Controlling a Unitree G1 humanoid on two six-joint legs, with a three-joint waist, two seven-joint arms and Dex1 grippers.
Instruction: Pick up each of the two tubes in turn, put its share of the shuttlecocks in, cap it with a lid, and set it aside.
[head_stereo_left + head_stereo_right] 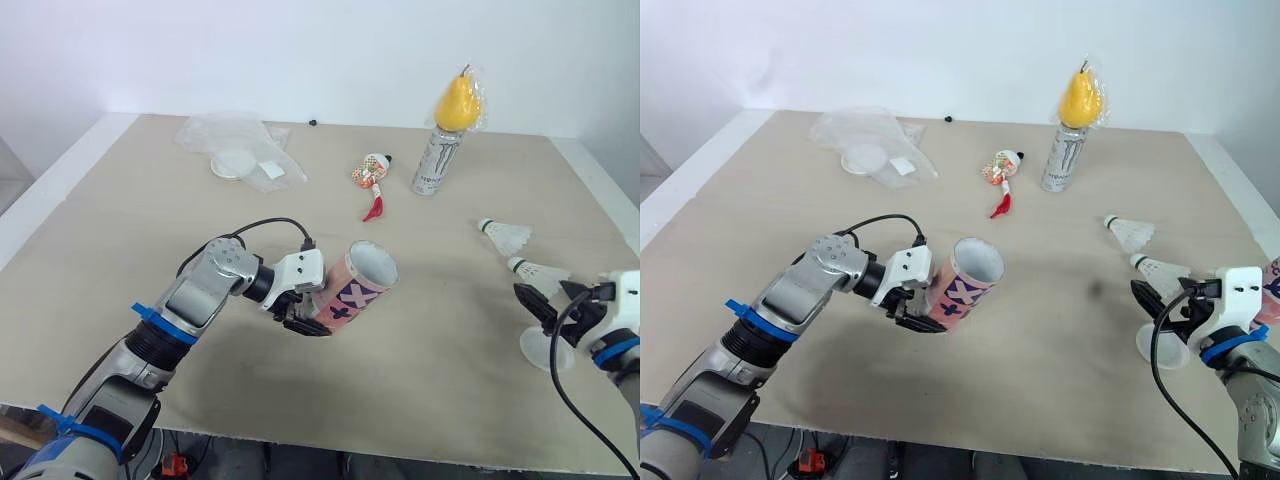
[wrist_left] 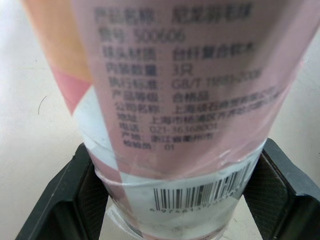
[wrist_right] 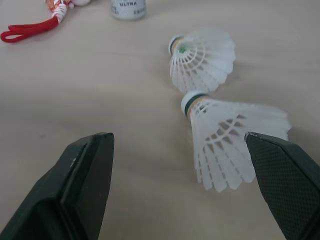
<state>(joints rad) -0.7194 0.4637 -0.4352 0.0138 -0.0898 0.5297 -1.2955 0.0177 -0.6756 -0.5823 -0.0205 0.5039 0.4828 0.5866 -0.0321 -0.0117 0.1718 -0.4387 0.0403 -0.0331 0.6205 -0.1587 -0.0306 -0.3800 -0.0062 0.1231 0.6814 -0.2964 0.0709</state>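
Left claw (image 1: 305, 322) is clamped on the tilted pink printed cardboard tube (image 1: 355, 290), well in front of the silver drink can (image 1: 433, 160). Right claw (image 1: 552, 300), front-right of the can, gapes wide and empty beside a white feather shuttlecock (image 1: 540, 272).

Tube (image 2: 185, 100), pink label, rows of Chinese print. Legible: "500606"; "3只"; "GB/T 1188…", tail blurred; "合格品"; phone "021-36368001"; last row "01". Barcode (image 2: 200, 197) on the white band beneath, digits begin "6 97461", the rest unreadable. Dark "X" marks on the tube's outer side. Far can (image 3: 128, 7): "ULTRA"; black claw "M" logo on its front.
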